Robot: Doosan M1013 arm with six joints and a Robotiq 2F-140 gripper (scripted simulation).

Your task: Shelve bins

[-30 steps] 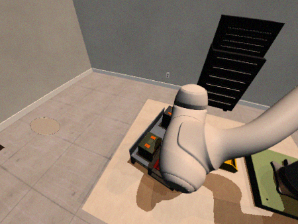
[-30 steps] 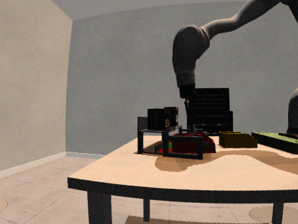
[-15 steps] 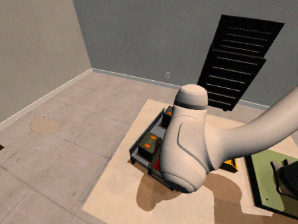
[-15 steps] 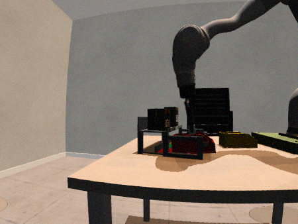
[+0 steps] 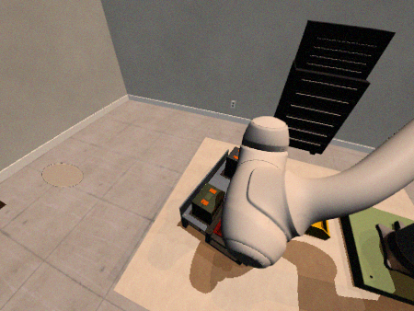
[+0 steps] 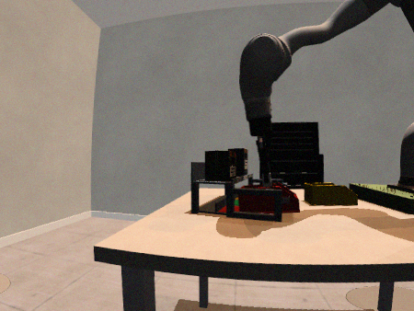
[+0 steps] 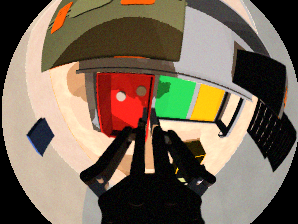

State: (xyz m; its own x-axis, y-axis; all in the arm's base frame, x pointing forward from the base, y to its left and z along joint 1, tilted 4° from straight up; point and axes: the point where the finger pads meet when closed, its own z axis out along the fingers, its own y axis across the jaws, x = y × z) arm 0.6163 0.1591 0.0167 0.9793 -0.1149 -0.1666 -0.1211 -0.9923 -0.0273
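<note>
The red bin (image 7: 125, 102) sits in the shelf's (image 6: 230, 193) lower level at the left, on the red spot, with two round parts inside. In the exterior view its front end (image 6: 276, 199) sticks out past the shelf's frame. My gripper (image 7: 148, 113) points straight down over the bin's right wall, fingers nearly together with the wall clamped between them. It also shows in the exterior view (image 6: 264, 177). The green mark (image 7: 176, 98) and the yellow mark (image 7: 208, 103) lie bare to the right. The yellow bin (image 6: 329, 193) stands on the table to the right of the shelf.
Olive boxes with orange labels (image 5: 208, 201) stand on the shelf's top board, close above the red bin. A green-topped base plate (image 6: 384, 193) lies at the table's right. A black slatted rack (image 5: 328, 87) stands behind the table. My arm hides most of the shelf in the top view.
</note>
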